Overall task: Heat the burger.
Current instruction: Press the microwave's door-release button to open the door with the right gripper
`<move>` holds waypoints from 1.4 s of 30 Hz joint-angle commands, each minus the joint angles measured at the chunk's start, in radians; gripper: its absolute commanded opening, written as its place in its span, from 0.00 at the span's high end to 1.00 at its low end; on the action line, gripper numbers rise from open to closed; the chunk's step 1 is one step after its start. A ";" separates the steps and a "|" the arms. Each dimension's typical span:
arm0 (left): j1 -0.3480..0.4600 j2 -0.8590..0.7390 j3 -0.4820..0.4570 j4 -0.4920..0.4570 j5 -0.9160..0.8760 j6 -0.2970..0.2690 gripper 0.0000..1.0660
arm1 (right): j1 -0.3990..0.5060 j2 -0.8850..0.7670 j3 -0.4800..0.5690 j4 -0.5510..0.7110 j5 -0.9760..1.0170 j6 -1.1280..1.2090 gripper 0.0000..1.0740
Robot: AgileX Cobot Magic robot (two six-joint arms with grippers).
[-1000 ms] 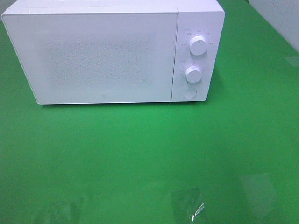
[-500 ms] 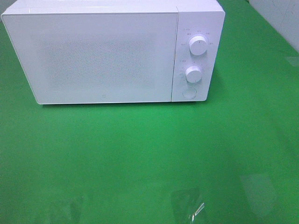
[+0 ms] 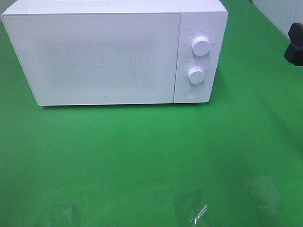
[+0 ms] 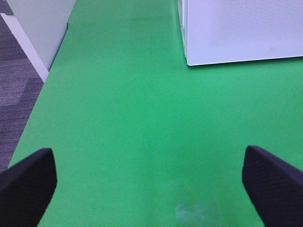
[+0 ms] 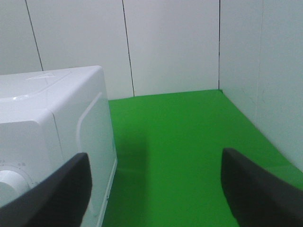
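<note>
My left hand (image 4: 147,158) hangs low over the green bench (image 4: 142,104), jaws wide, empty. My right hand (image 5: 155,161), only part open and empty, sits raised beside the one white microwave (image 3: 104,52) with two knobs (image 3: 201,46). Where the burger is, I cannot tell.

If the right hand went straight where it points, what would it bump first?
Nothing close: the way looks free over the green table to the white wall behind, though depth is unclear. The microwave sits just beside that line.

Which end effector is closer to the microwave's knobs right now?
Right. The right end effector sits beside the microwave's control-panel end, near the knobs; the left end effector faces the opposite front corner.
</note>
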 commanded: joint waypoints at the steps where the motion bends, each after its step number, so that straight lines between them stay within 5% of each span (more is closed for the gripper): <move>1: -0.001 -0.018 0.002 -0.007 -0.013 0.002 0.06 | -0.007 0.042 -0.002 0.001 -0.099 -0.017 0.32; 12: -0.001 -0.018 0.002 -0.007 -0.013 0.002 0.06 | 0.024 0.245 -0.002 0.060 -0.274 -0.026 0.32; 31: -0.001 -0.018 0.002 -0.007 -0.013 0.002 0.06 | 0.557 0.461 -0.009 0.494 -0.439 -0.100 0.32; 42: -0.001 -0.018 0.002 -0.007 -0.013 0.002 0.06 | 0.625 0.461 -0.068 0.521 -0.384 -0.052 0.32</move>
